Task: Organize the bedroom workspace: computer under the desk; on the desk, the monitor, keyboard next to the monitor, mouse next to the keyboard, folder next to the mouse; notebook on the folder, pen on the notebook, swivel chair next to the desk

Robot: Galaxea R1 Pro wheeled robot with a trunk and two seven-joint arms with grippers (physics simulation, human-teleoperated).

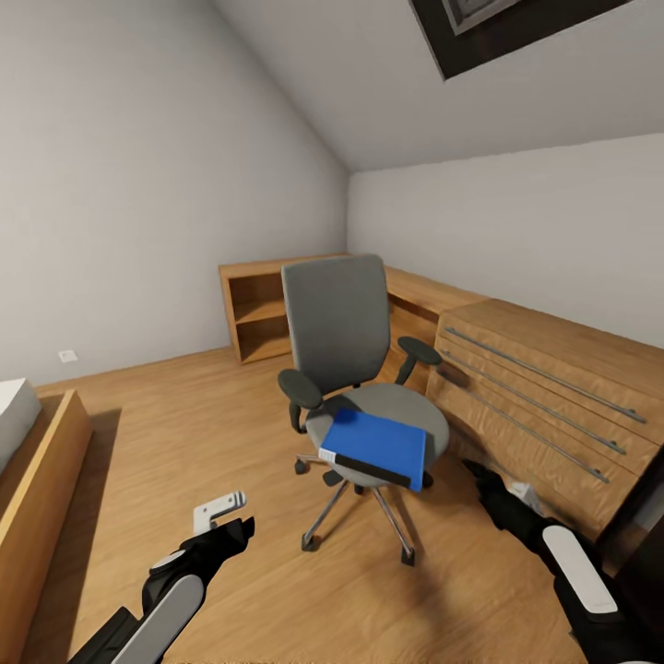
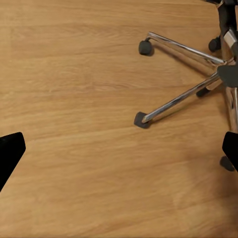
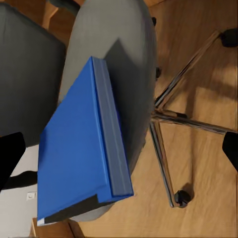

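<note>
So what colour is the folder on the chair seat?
Bright blue; the folder shows best in the right wrist view.

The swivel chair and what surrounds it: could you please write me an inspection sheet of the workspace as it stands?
Surface: light wood plank floor; grey seat of the swivel chair partly bare.
Job's things: blue folder lies flat on the seat, its front corner overhanging the edge; chair stands on its chrome base.
Clutter: nothing seen.
Grippers: left gripper low over the floor, open and holding nothing; right gripper near the chair's front, fingers wide apart in the right wrist view, holding nothing.
Cables: nothing seen.
Surroundings: oak drawers with bar handles, open oak shelf, sloped grey walls, wall socket.
</note>
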